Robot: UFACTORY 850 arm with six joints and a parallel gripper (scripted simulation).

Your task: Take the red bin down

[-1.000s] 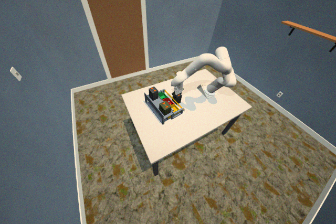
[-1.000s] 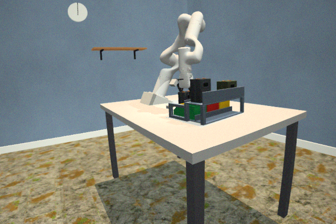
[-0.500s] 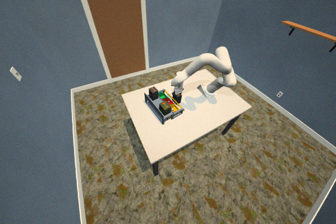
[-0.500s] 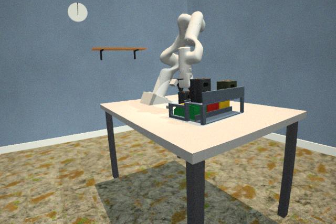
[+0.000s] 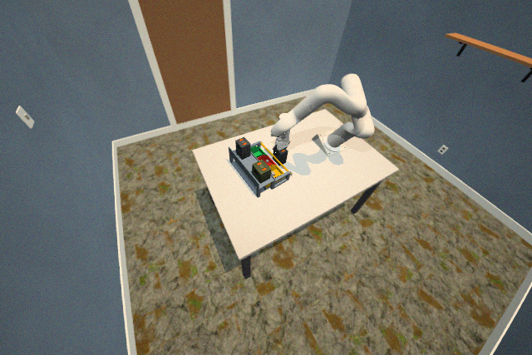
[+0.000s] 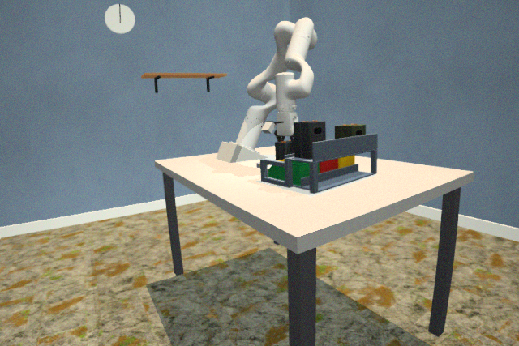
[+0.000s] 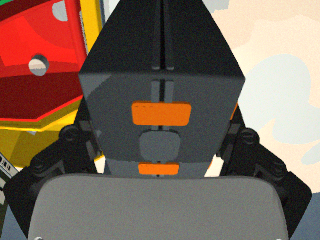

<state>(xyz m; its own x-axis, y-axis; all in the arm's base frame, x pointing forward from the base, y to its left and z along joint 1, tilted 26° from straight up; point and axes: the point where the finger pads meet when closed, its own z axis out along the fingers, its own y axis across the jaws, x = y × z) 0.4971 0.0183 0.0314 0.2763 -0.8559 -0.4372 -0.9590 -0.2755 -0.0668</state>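
The red bin [image 5: 265, 159] [image 6: 328, 165] [image 7: 40, 40] sits in the grey shelf [image 6: 344, 147], between the green bin [image 5: 258, 151] [image 6: 299, 171] and the yellow bin [image 5: 277, 170] [image 6: 346, 160] [image 7: 30, 145]. A round grey part [image 7: 38, 65] shows in the red bin. A dark box with orange labels [image 5: 280, 155] [image 6: 283, 150] [image 7: 160, 90] is upright close in front of the shelf. My gripper [image 5: 281, 150] [image 7: 159, 90] points down, shut on this dark box, a finger at each side. The fingertips are partly hidden, and the box's base is hidden in the wrist view.
A yellow bar [image 5: 273, 156] [image 7: 92, 25] runs across the shelf's front. Another dark box [image 5: 243, 148] [image 6: 309, 138] and an olive box [image 5: 261, 171] [image 6: 349, 130] stand on top of the shelf. The arm's base is on the table [image 5: 309, 204] [image 6: 259, 203], across from the shelf's front.
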